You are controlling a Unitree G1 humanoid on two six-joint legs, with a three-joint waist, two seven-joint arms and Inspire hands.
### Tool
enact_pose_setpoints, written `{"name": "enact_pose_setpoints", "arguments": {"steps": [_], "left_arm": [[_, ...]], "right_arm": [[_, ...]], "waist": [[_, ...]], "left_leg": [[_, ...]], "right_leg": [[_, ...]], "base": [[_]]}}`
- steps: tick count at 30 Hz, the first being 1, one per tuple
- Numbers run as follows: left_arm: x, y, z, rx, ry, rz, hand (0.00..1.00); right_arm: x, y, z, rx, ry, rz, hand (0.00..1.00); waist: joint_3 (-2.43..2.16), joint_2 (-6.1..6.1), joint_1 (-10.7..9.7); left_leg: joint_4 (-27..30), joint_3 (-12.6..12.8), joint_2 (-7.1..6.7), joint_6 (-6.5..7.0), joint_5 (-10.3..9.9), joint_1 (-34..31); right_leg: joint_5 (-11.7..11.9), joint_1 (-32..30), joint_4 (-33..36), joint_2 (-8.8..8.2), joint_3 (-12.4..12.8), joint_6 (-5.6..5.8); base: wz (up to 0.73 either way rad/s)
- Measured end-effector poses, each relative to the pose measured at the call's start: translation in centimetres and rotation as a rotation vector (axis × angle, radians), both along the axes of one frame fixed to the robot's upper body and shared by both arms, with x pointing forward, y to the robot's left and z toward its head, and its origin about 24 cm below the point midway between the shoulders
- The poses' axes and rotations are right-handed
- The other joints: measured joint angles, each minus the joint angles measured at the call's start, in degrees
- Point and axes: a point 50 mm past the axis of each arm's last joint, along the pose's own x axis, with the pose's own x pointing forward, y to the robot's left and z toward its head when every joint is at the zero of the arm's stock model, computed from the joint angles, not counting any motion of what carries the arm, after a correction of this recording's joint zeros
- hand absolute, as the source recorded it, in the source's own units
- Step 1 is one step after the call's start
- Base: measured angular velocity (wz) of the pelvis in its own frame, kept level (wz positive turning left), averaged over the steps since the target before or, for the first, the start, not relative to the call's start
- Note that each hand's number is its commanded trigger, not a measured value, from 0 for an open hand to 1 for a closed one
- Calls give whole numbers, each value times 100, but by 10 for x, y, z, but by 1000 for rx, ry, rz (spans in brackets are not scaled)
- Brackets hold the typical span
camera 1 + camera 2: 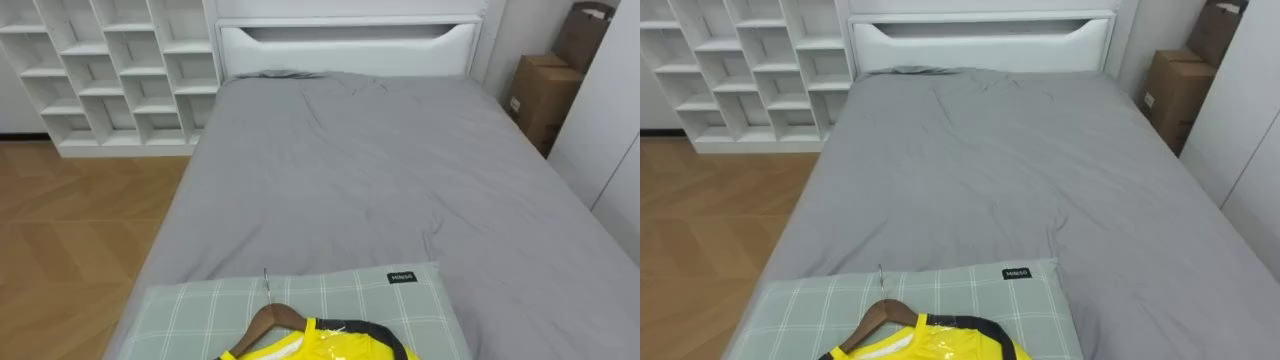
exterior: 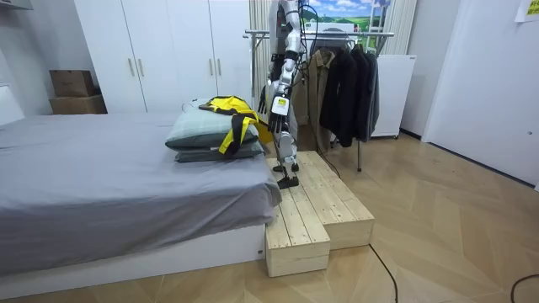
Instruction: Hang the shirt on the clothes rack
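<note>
Eye views: yellow shirt (image 1: 330, 345) is already on its wooden hanger (image 1: 268, 318), lying on the checked pillow (image 1: 190, 305) at the near end of the bed (image 1: 350, 170). Shirt's lower part is cut off. So I reckon pickup & hanging are left.

Room view: I stand on the wood platform (image 2: 316, 210) btwn bed and clothes rack (image 2: 337, 35). L hand (image 2: 269, 104) hangs at my side, spread open.

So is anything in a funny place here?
Yes: the yellow shirt, already on its wooden hanger, lies on the checked pillows on the bed, one part drooping over the edge, not on the clothes rack.
</note>
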Motion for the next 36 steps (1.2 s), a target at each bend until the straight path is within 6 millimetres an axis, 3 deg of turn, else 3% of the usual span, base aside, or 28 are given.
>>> {"name": "enact_pose_setpoints", "arguments": {"steps": [24,36], "left_arm": [[-1,1,0,15,-10,11,0],[-3,4,2,77,-29,107,0]], "right_arm": [[-1,5,-1,26,-21,-38,0],[-3,5,-1,24,-17,-51,0]], "waist": [[6,-13,6],[3,5,13]], "left_leg": [[35,-37,-2,3,-1,39],[47,-61,-11,11,-7,97]], "right_leg": [[18,63,4,1,-39,-1],[22,114,1,-11,-108,1]], "base": [[0],[1]]}}
